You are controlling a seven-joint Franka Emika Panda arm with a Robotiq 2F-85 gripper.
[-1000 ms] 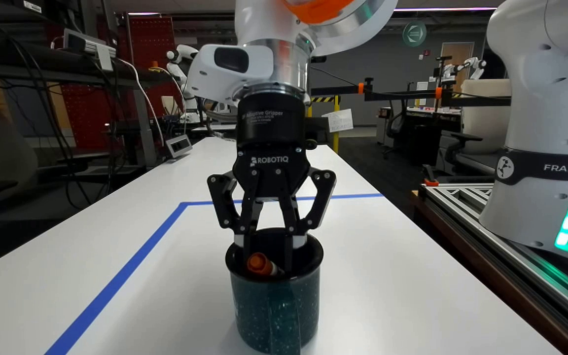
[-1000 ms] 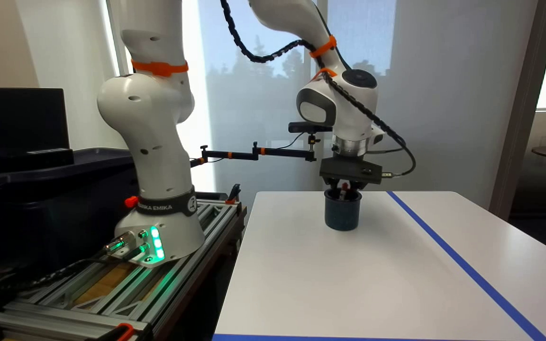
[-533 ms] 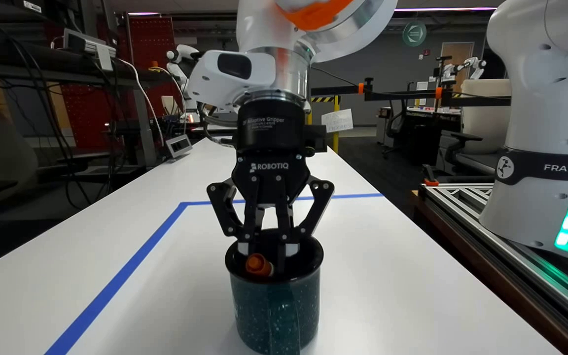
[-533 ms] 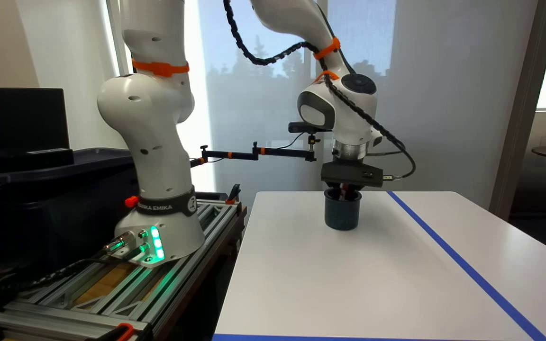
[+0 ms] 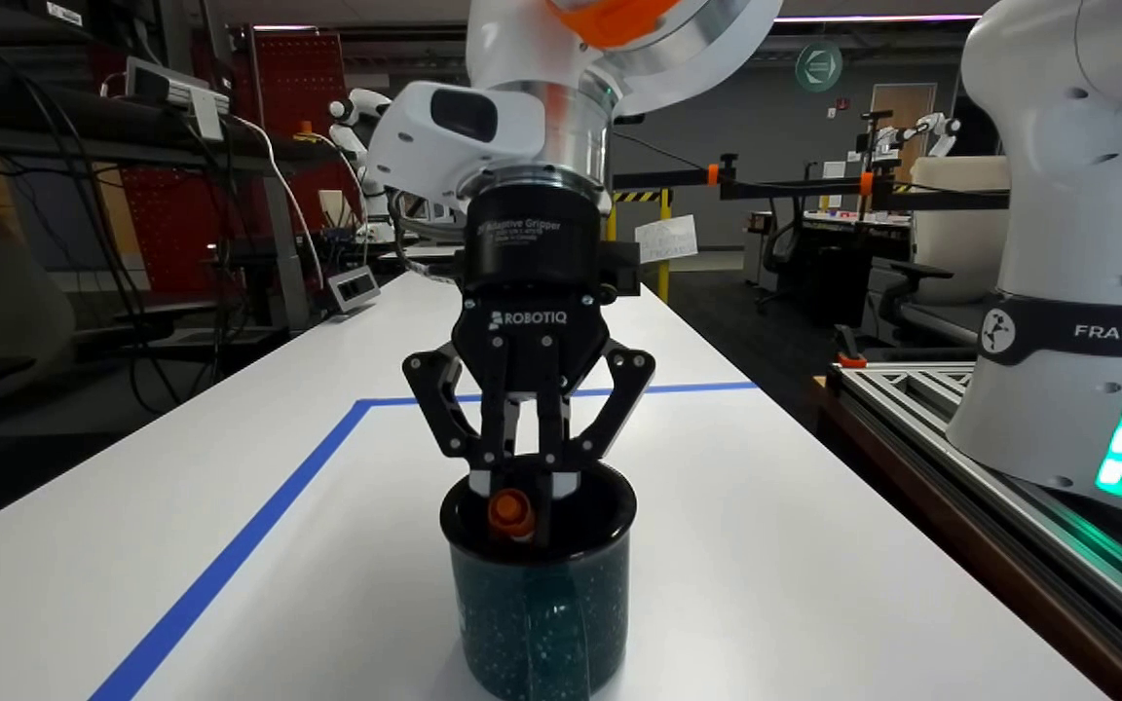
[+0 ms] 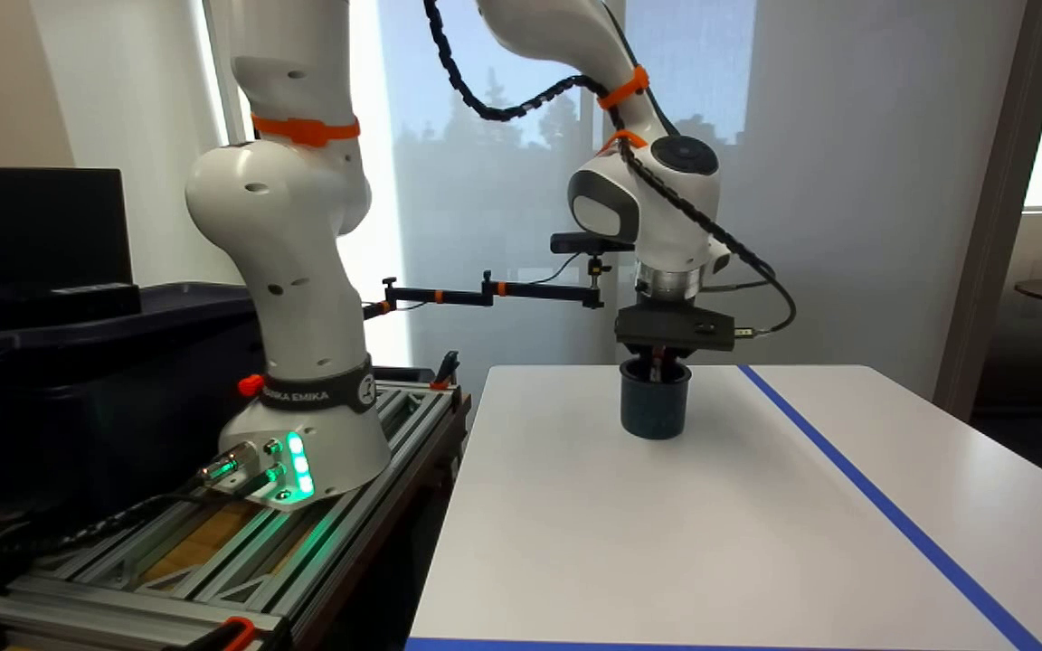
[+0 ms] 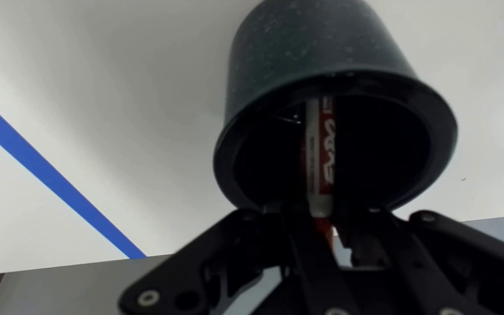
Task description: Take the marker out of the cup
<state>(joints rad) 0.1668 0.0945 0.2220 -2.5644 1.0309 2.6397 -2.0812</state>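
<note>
Grasp seemingly done, contact shadowed: my gripper (image 5: 522, 524) pinches marker (image 7: 320, 153); lower part inside cup (image 6: 654, 407) below; lift-out left.

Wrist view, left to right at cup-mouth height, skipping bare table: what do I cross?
Blue tape line → cup's left rim → marker, inside the cup → cup's right rim → tiny dark speck on the tabletop.

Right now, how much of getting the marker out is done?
Maybe halfway. Done: the hand is at the mouth of the cup, with the marker between its fingers. Underway: the grab; the fingers sit close in, though I can't tell if they grip it. Left: lifting, because the marker's lower part is inside the cup.
</note>
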